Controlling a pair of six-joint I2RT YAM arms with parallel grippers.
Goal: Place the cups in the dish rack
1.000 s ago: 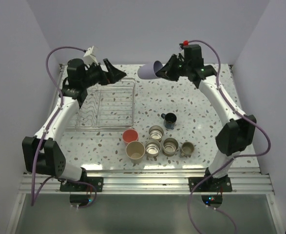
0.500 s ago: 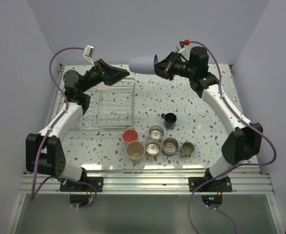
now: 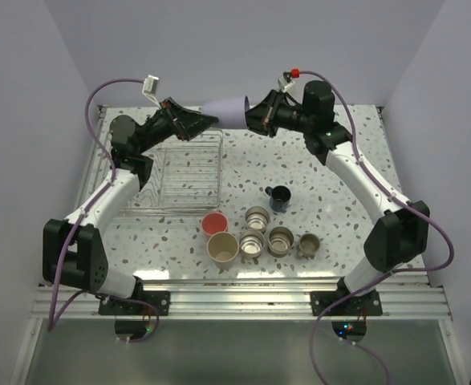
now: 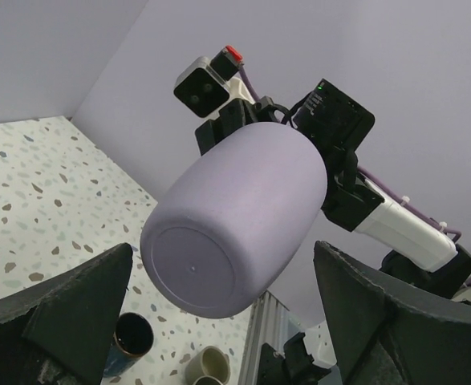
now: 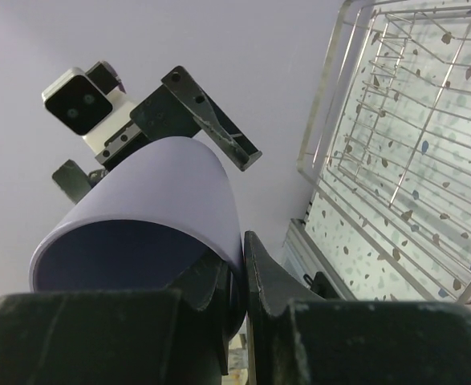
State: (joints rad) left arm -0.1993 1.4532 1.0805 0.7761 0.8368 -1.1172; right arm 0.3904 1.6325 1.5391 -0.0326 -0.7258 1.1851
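Observation:
My right gripper is shut on the rim of the lavender cup and holds it on its side in the air above the far end of the dish rack, base toward the left arm. My left gripper is open, with its fingers on either side of the cup's base and not touching it. In the left wrist view the cup sits between the wide-open fingers. In the right wrist view one finger is inside the cup and one is outside.
On the table in front stand a pink-red cup, a beige cup, three steel cups, an olive-tan mug and a black mug. The wire rack holds no cups.
My right arm has carried the lavender cup leftward and tipped it base-first toward my left gripper. The left gripper has risen and now brackets the cup's base.

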